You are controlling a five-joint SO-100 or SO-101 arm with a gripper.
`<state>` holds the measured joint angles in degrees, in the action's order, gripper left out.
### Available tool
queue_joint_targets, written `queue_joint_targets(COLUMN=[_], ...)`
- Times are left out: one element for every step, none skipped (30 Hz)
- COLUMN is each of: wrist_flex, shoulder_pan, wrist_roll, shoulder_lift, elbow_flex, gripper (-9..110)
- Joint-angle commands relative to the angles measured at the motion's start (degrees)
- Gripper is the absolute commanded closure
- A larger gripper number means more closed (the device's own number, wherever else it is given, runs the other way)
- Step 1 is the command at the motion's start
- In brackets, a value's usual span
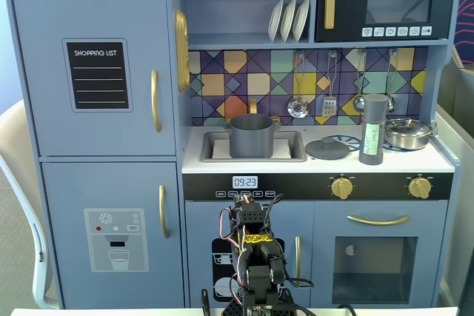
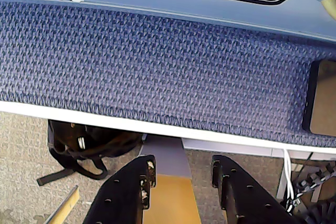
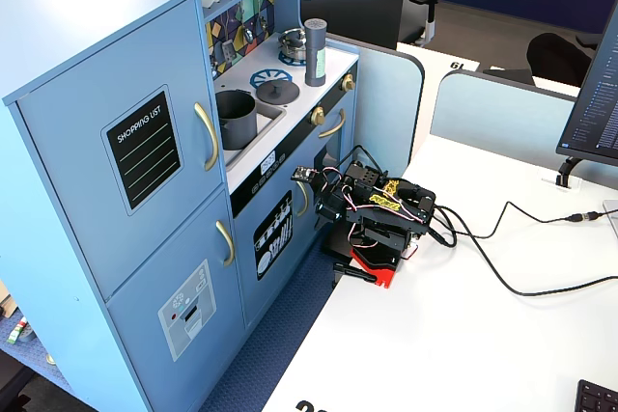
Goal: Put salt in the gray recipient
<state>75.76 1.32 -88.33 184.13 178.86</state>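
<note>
The salt shaker (image 1: 374, 129), a tall gray cylinder with a green label, stands upright on the toy kitchen's counter, right of the sink; it also shows in the other fixed view (image 3: 315, 52). The gray pot (image 1: 252, 135) sits in the sink, without a lid (image 3: 236, 119). My arm (image 1: 253, 271) is folded low in front of the kitchen, at the white table's edge (image 3: 381, 224), far below both. In the wrist view my gripper (image 2: 181, 174) points down over the floor, jaws apart with nothing between them.
A gray pot lid (image 1: 327, 149) lies between sink and shaker. A silver pan (image 1: 408, 133) sits at the counter's right end. Utensils (image 1: 298, 105) hang on the back wall. A blue textured surface (image 2: 157, 72) and a black bag (image 2: 89, 145) lie below the gripper. Cables (image 3: 521, 258) cross the table.
</note>
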Motion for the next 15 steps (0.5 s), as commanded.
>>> queue_joint_targets(wrist_flex=[0.18, 0.18, 0.18, 0.18, 0.18, 0.18, 0.18, 0.18, 0.18, 0.18, 0.0, -0.97, -2.55, -3.78, -5.27], shoulder_pan=[1.05, 1.05, 1.05, 1.05, 0.97, 0.97, 0.88, 0.88, 0.88, 0.88, 0.88, 1.14, 1.49, 2.02, 2.29], wrist_roll=[1.14, 1.14, 1.14, 1.14, 1.14, 1.14, 1.14, 0.97, 0.97, 1.14, 1.41, 2.46, 2.72, 1.93, 1.85], shoulder_lift=[0.44, 0.44, 0.44, 0.44, 0.44, 0.44, 0.44, 0.44, 0.44, 0.44, 0.44, 0.44, 0.09, -0.7, -2.46], elbow_flex=[-0.18, -0.18, -0.18, -0.18, -0.18, -0.18, -0.18, -0.18, -0.18, -0.18, -0.26, -0.26, -0.35, -1.05, -2.64], gripper=[101, 101, 101, 101, 101, 101, 101, 101, 101, 101, 101, 101, 101, 101, 101])
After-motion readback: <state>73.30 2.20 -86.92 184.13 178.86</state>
